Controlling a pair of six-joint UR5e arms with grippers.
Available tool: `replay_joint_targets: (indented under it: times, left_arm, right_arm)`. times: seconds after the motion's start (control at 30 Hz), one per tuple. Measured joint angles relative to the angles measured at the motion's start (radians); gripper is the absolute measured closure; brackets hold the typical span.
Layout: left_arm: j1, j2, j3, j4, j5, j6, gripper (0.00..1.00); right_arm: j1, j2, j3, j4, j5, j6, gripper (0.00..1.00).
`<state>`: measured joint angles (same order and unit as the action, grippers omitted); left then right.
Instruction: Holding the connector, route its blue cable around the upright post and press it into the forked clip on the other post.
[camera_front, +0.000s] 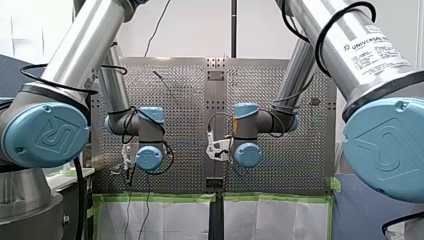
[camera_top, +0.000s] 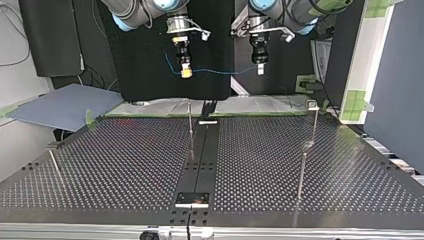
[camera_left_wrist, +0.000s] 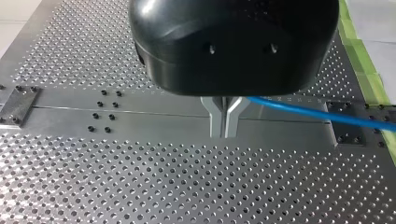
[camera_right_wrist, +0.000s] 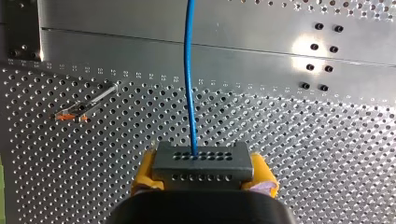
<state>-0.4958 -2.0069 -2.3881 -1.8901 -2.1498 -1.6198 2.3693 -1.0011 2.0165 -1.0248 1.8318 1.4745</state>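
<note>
- Thin pin (camera_top: 54, 161): at the top view's left, upright on the perforated counter (camera_top: 125, 165), well apart from everything else listed.
- My right end effector (camera_top: 186, 73): hung above the counter's far edge, left of centre in the top view. Its yellow pads (camera_right_wrist: 145, 175) were clamped on either side of the connector.
- Connector (camera_right_wrist: 201, 161): dark grey block with two rows of small holes, held in my right end effector and clear of the counter.
- Blue cable (camera_top: 220, 70): left the connector's top face and ran nearly level through the air to my left end effector. It touched neither post.
- Centre post (camera_top: 190, 131): slim and upright on the counter's dark middle strip, below and nearer the camera than the cable.
- My left end effector (camera_top: 260, 70): black housing right of centre in the top view. Its metal fingers (camera_left_wrist: 225, 122) were pressed together on the blue cable, which came out to one side.
- Right-hand post (camera_top: 314, 125): slim and upright with a small head at its top. Whether that head was the forked clip could not be told.
- Writing, front view: a label (camera_front: 374, 47) on my right arm's tube read "UNIVERSAL ROBOTS"; the smaller lines beneath were illegible.
- Writing, right wrist view: a row of small engraved numerals edged the perforations, too small to read.
</note>
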Motion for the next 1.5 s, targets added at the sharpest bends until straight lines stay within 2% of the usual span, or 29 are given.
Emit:
replay_joint_targets:
  times: [0.83, 0.9, 1.07, 1.23, 1.5]
  left_arm:
    - [0.0, 0.0, 0.0, 0.0, 0.0, 0.0, 0.93]
    - [0.0, 0.0, 0.0, 0.0, 0.0, 0.0, 0.93]
    - [0.0, 0.0, 0.0, 0.0, 0.0, 0.0, 0.93]
    - [0.0, 0.0, 0.0, 0.0, 0.0, 0.0, 0.93]
    - [0.0, 0.0, 0.0, 0.0, 0.0, 0.0, 0.93]
  right_arm:
    - [0.002, -0.002, -0.001, 0.002, 0.002, -0.001, 1.0]
    - [0.011, -0.011, -0.003, 0.011, 0.009, -0.004, 1.0]
    - [0.052, -0.049, -0.004, 0.052, 0.019, -0.006, 1.0]
    - [0.084, -0.06, -0.005, 0.079, 0.02, -0.006, 1.0]
    - [0.09, -0.061, -0.005, 0.084, 0.02, -0.006, 1.0]
